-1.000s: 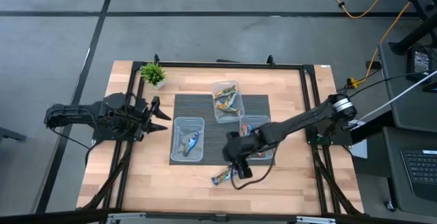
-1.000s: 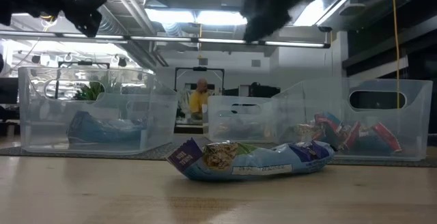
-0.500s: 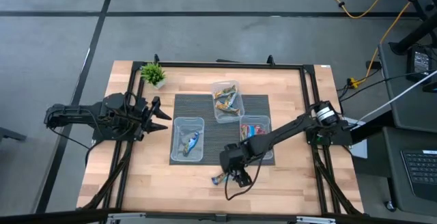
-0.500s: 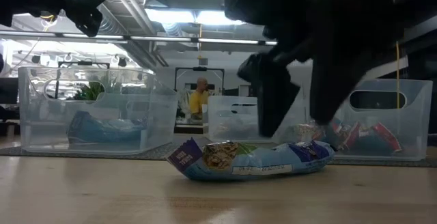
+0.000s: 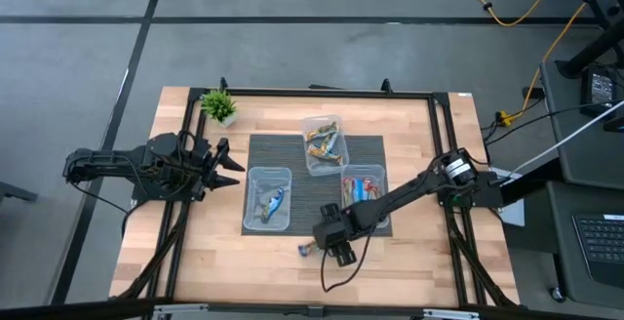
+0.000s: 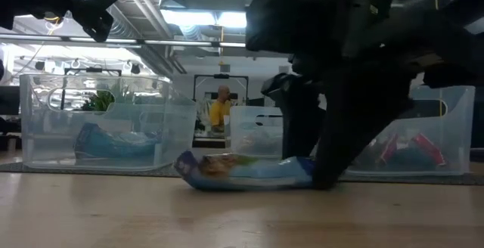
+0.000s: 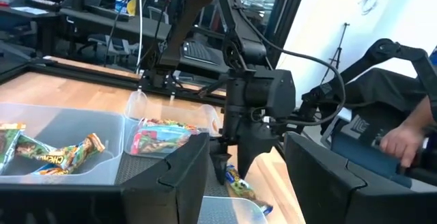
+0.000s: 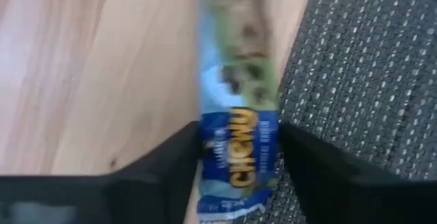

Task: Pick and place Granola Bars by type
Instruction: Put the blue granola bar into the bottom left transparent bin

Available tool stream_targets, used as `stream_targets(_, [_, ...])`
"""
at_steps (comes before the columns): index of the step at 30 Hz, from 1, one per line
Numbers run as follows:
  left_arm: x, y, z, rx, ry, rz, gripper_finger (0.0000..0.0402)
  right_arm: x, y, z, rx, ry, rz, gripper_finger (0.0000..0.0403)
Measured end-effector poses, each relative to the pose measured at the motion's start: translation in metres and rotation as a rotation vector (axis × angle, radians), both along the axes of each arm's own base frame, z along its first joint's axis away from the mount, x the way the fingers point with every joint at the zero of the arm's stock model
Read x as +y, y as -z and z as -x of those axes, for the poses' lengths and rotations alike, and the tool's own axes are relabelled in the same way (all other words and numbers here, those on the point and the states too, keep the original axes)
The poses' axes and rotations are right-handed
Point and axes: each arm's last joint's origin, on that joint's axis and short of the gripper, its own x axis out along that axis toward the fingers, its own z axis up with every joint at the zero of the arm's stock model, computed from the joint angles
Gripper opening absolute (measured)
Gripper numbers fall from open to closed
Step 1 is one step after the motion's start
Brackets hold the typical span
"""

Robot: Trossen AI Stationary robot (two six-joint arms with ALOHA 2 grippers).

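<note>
Right gripper [image 6: 310, 180]: you have its fingers either side of the blue bar [image 6: 242, 174], closing, grip not yet firm; near the desk's front edge, just off the mat [image 5: 292, 174].
Left gripper [image 5: 226, 167]: waiting by the desk's left edge, part open, holding nothing.
Progress: nearly done; three tubs [image 5: 267, 199] already hold sorted bars; this one looks like the last loose one.
Count: three tubs; one loose bar; one plant [image 5: 218, 105].
</note>
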Motion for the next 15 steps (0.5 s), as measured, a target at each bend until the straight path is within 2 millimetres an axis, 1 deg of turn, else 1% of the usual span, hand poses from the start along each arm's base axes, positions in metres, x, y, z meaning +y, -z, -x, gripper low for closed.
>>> stream_targets(6, [0.000, 0.000, 0.000, 0.000, -0.002, 0.000, 0.0182, -0.001, -0.008, 0.003, -0.002, -0.004, -0.005, 0.0067])
stream_targets(7, [0.000, 0.000, 0.000, 0.000, -0.003, 0.000, 0.0182, -0.001, -0.010, 0.004, -0.004, -0.004, -0.007, 0.0045])
stream_targets(8, [0.000, 0.000, 0.000, 0.000, -0.004, 0.000, 0.0182, -0.002, -0.012, 0.005, 0.010, -0.004, -0.001, 0.0037])
stream_targets(11, [0.000, 0.000, 0.000, -0.001, -0.010, 0.000, 0.0182, -0.002, -0.021, 0.005, 0.039, 0.000, 0.022, 0.0036])
stream_targets(15, [0.001, -0.002, 0.000, -0.020, -0.027, -0.014, 0.0182, -0.005, -0.047, 0.004, 0.014, 0.033, 0.142, 0.0047])
